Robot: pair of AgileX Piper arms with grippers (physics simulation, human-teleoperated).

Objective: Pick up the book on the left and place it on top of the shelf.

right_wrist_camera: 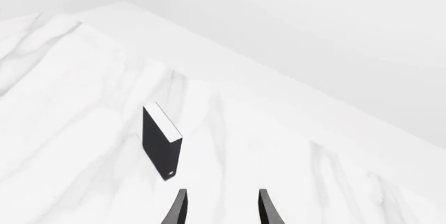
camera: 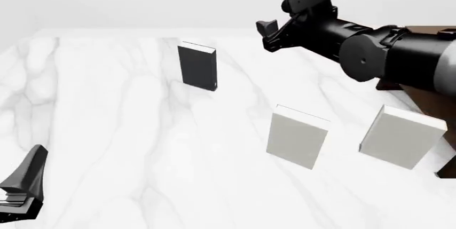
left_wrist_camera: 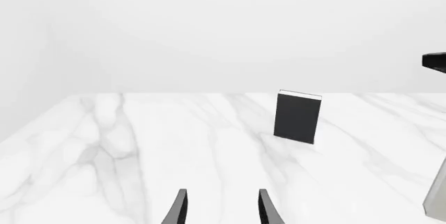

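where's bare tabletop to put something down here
Bare marble spans the table left of the black book and in front of it. The right is crowded: two white books, the shelf and the right arm.

Three books stand on the table (camera: 107, 133): one thin dark book (camera: 197, 66) and two larger white books (camera: 296, 136) (camera: 402, 136). One brown shelf (camera: 427, 98) shows at the table's right edge. Two robot arms reach in.
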